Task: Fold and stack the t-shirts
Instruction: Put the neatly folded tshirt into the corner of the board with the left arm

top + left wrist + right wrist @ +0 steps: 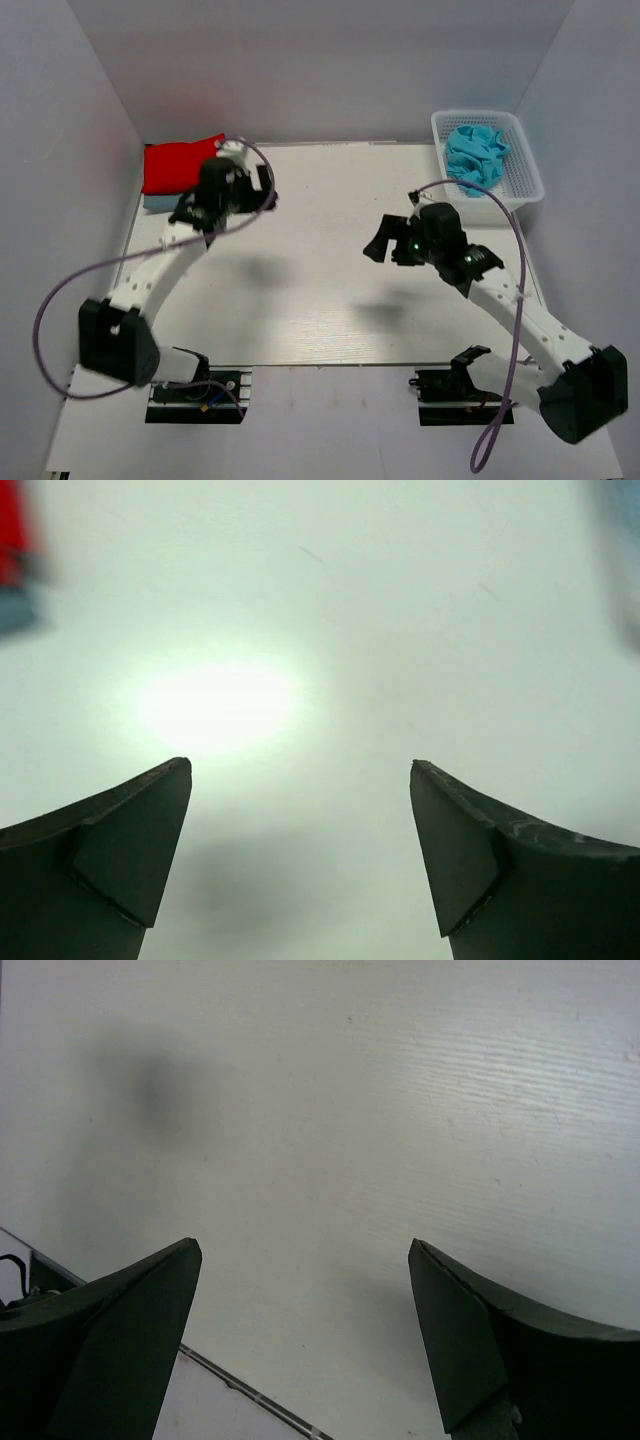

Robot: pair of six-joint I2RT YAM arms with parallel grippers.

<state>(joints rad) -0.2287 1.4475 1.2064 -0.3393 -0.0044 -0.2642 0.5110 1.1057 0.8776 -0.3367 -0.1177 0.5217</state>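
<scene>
Red t-shirt atop grey-blue t-shirt, far-left worktop corner; turquoise t-shirt in basket; left fingers and right fingers wide, empty.

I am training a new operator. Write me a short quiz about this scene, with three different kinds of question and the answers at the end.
1. True or false: the turquoise t-shirt lies folded on the table.
2. What lies under the red t-shirt? A) grey-blue t-shirt B) a towel C) a box
3. Fill in: the left end effector and the right end effector are both ____ and empty.
Key: 1 false, it lies bunched in the white basket; 2 A; 3 open.
</scene>
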